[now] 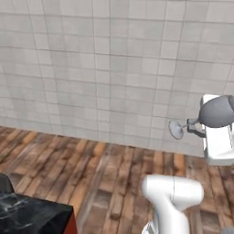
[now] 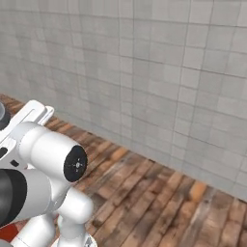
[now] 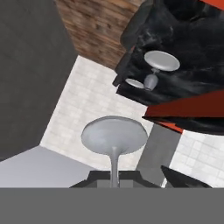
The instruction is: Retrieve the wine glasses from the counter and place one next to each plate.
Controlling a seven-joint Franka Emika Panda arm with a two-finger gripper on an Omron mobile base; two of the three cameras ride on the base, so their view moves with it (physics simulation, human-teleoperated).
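A wine glass [image 1: 215, 112] is held by its stem in the closed gripper [image 1: 195, 126] at the right edge of the left base view, lying sideways above the wooden floor [image 1: 91, 169]. In the hand view, a second wine glass [image 3: 154, 70] is seen on the black marbled counter [image 3: 192, 48] at upper right.

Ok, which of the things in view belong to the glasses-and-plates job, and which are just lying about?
Job in hand:
- wine glass, held sideways
- gripper, shut on its stem
- white plate
- second wine glass, beside that plate

Just there:
- tiled wall
- wooden floor
- black marbled block
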